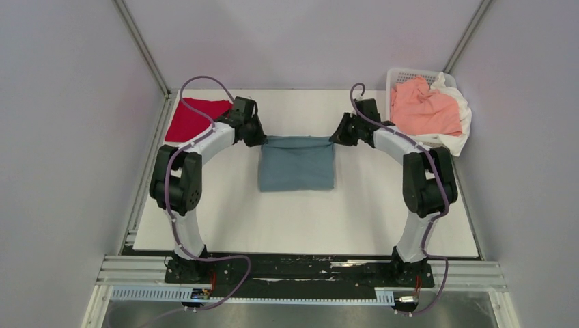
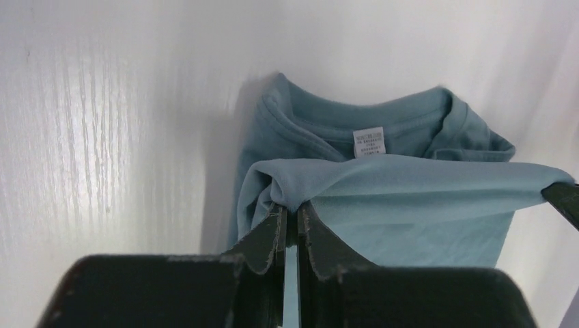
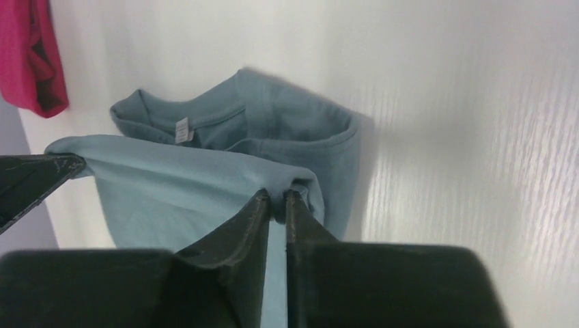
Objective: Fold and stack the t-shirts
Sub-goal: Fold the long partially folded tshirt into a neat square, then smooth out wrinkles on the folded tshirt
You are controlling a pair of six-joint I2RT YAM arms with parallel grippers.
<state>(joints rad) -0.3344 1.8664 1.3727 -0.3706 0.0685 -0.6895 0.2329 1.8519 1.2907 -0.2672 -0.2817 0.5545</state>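
A teal-blue t-shirt (image 1: 296,164) lies part-folded in the middle of the table. My left gripper (image 1: 260,137) is shut on its far left corner, and my right gripper (image 1: 334,137) is shut on its far right corner. Both hold that edge raised and taut above the collar. The left wrist view shows the pinched cloth (image 2: 292,198) and the collar label (image 2: 369,142). The right wrist view shows the same pinch (image 3: 278,198) over the collar (image 3: 205,123). A red t-shirt (image 1: 193,117) lies at the far left. A salmon-pink t-shirt (image 1: 423,109) sits in the basket.
A white perforated basket (image 1: 403,74) stands at the far right corner with white cloth (image 1: 459,130) hanging over its side. The red shirt also shows at the top left of the right wrist view (image 3: 31,61). Grey walls enclose the white table (image 1: 300,219).
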